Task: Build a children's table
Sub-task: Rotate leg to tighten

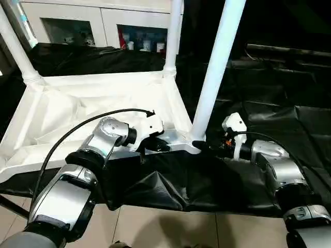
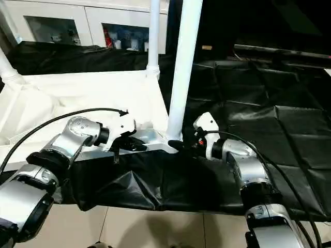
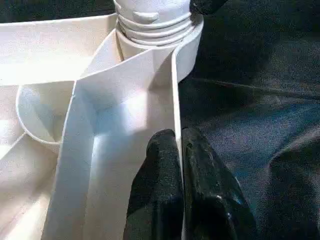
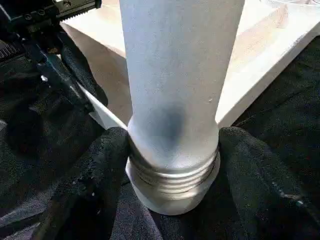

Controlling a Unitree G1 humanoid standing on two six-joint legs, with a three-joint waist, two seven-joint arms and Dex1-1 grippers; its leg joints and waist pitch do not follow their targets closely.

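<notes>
Tabletop [image 1: 98, 103], white plastic, lies upside down on a black cloth [image 2: 269, 129] that covers the table; in the head views it fills the area from nine o'clock to the centre. Its ribbed underside faces up. Three white tapered legs rise from its corner sockets: one at the far corner toward eleven o'clock [image 1: 15, 49], one at the far corner toward twelve o'clock [image 1: 173, 36], and the near leg [image 1: 217, 67] at the centre, standing a little tilted in the near corner socket [image 1: 194, 142]. The threaded foot of that near leg [image 4: 172, 172] sits in the round socket, its ridges still showing above the rim.

Left gripper [image 1: 158, 144] reaches in from eight o'clock and its jaws are clenched on the thin near rim of the tabletop [image 3: 176, 100], one black finger [image 3: 160, 170] inside the wall and the other outside it, just beside the socket.

Right gripper [image 2: 178, 146] comes in from four o'clock at the base of the near leg. Its two black fingers [image 4: 100, 165] stand either side of the leg just above the threads, close against it; whether they press on it or only bracket it I cannot tell.

Beyond the cloth, toward twelve o'clock, stands a white cabinet with glass doors [image 1: 103, 23]. Pale floor tiles [image 1: 170, 227] show at six o'clock.
</notes>
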